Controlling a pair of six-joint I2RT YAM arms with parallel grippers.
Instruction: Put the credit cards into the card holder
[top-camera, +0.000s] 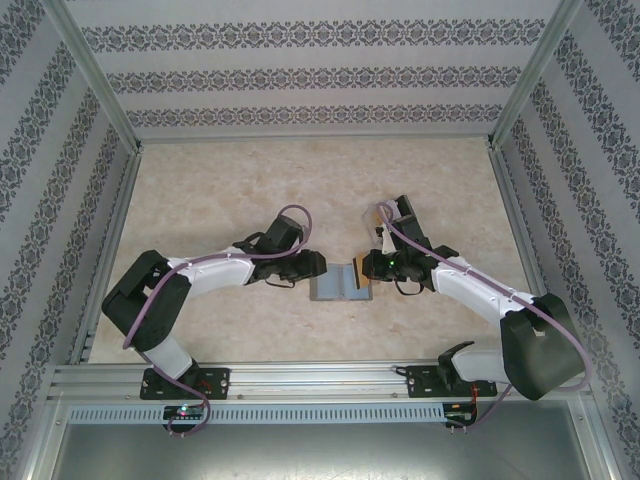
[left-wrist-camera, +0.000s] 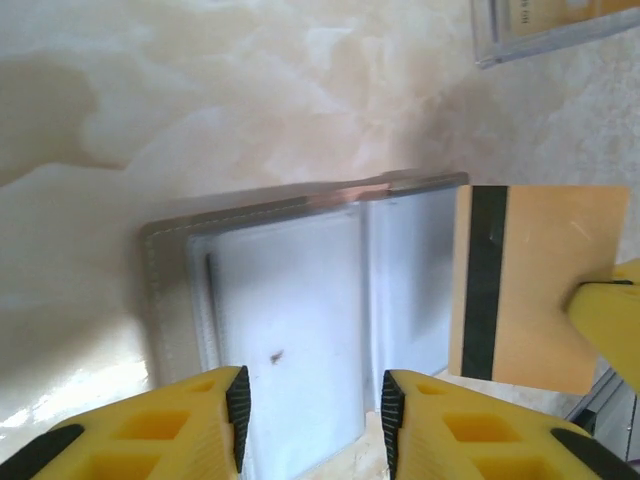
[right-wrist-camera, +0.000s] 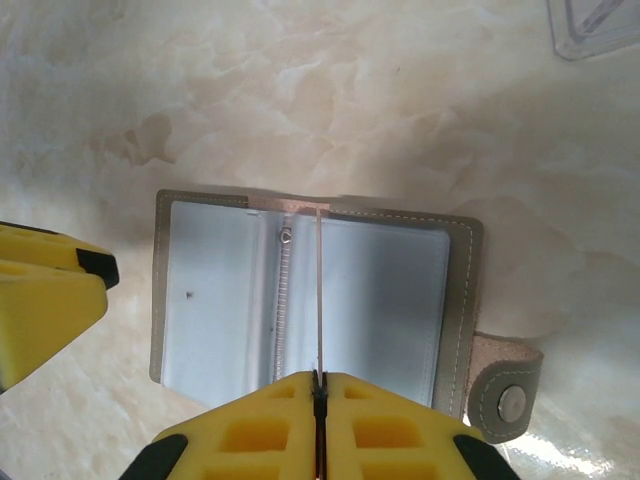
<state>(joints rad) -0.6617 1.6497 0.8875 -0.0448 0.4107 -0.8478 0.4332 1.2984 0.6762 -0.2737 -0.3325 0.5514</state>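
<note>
Walls papered in grey floral bands enclose a pale, marble-patterned counter (top-camera: 220, 190), smooth and faintly glossy. At its middle, between the two arms, a flat grey stitched card holder (right-wrist-camera: 380, 300) lies opened like a book. Two cloudy plastic sleeve panels face upward, and a strap with a metal snap (right-wrist-camera: 510, 395) is folded out at one side. A thin, rigid tan card with a black magnetic stripe (left-wrist-camera: 550, 285) is pinched at one edge by the right claw (right-wrist-camera: 318, 385), whose yellow pads are clenched flat against it. The card is held on edge above the holder, close to the central fold. The left claw (left-wrist-camera: 312, 410) is released, its jaws spread above the near edge of the other panel; contact with the holder cannot be judged. A small clear plastic box (left-wrist-camera: 540, 25) is cropped at the frame corner, well apart. Trouble is most likely at the sleeve mouth, which looks limp and may lie shut. The card edge could be stubbed against the fold or skate over the slick plastic. If the light holder is not pinned, it may be pushed across the smooth counter. The card, gripped by a narrow margin, could also pivot or slip between the pads.
</note>
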